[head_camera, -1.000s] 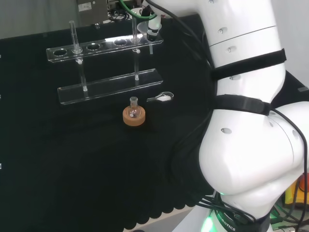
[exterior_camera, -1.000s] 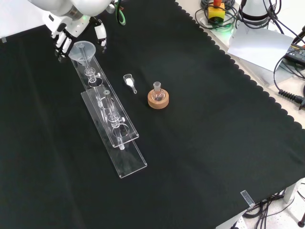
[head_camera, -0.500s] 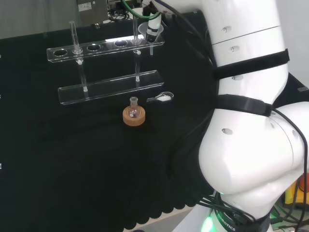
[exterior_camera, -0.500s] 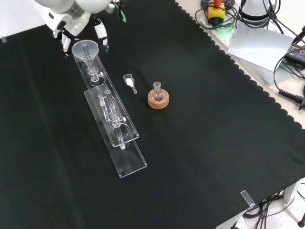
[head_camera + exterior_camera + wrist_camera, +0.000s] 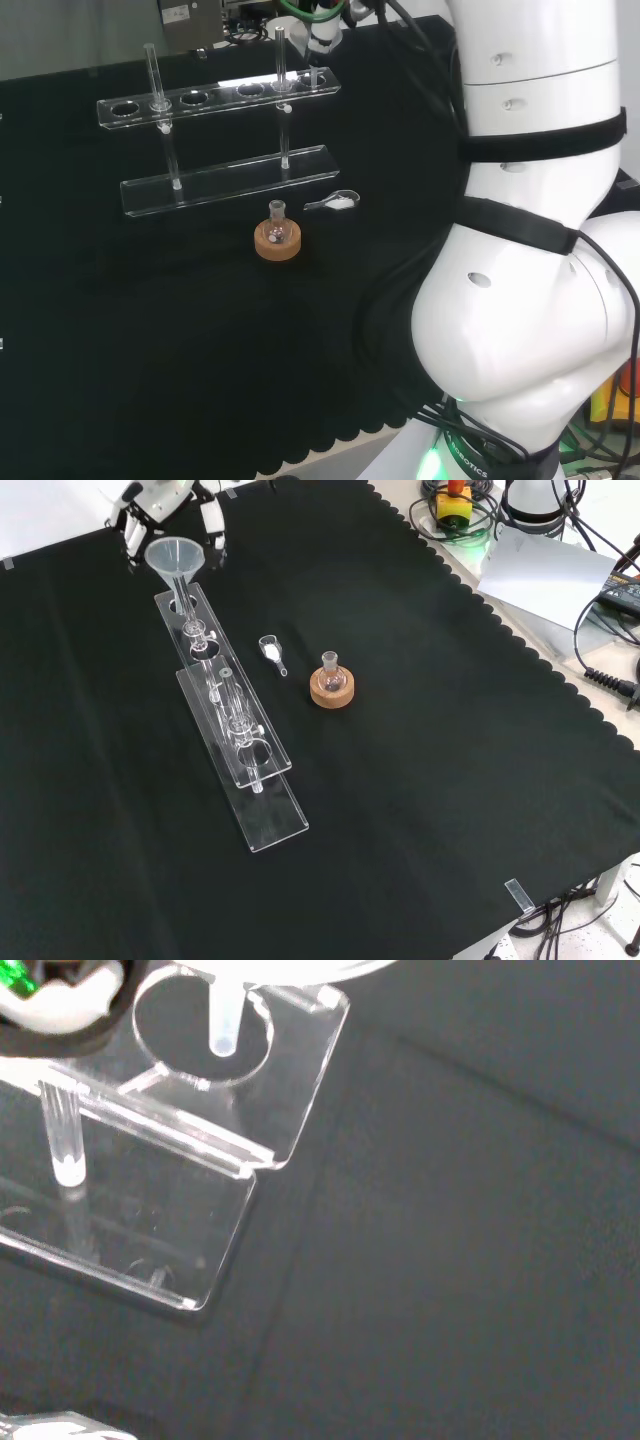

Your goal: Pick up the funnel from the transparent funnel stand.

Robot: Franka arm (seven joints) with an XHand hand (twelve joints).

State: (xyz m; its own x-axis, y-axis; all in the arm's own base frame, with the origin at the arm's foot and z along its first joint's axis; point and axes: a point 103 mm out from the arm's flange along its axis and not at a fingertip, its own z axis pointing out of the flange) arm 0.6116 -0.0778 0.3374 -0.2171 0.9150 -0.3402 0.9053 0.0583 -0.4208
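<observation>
A clear funnel (image 5: pixel 175 556) hangs under the hand (image 5: pixel 212 532) at the far end of the transparent stand (image 5: pixel 262 780) in the front view. The hand's fingers curl round the funnel's wide rim from both sides. In the wrist view the funnel's stem (image 5: pixel 222 1018) hangs with its tip just above the round hole in the stand's top shelf (image 5: pixel 296 1072). In the head view the hand (image 5: pixel 324 32) is at the right end of the stand's upper shelf (image 5: pixel 220 95), near the view's top.
A small round flask on a cork ring (image 5: pixel 331 686) stands right of the stand in the front view. Between them lies a little clear scoop with white powder (image 5: pixel 270 650). Two upright clear posts (image 5: pixel 281 60) rise through the stand's shelf. Cables and gear lie beyond the cloth's scalloped edge (image 5: pixel 520 620).
The hand has risen with the funnel in it. The funnel's stem has come up out of the end hole of the stand. The stand, flask and scoop have stayed put.
</observation>
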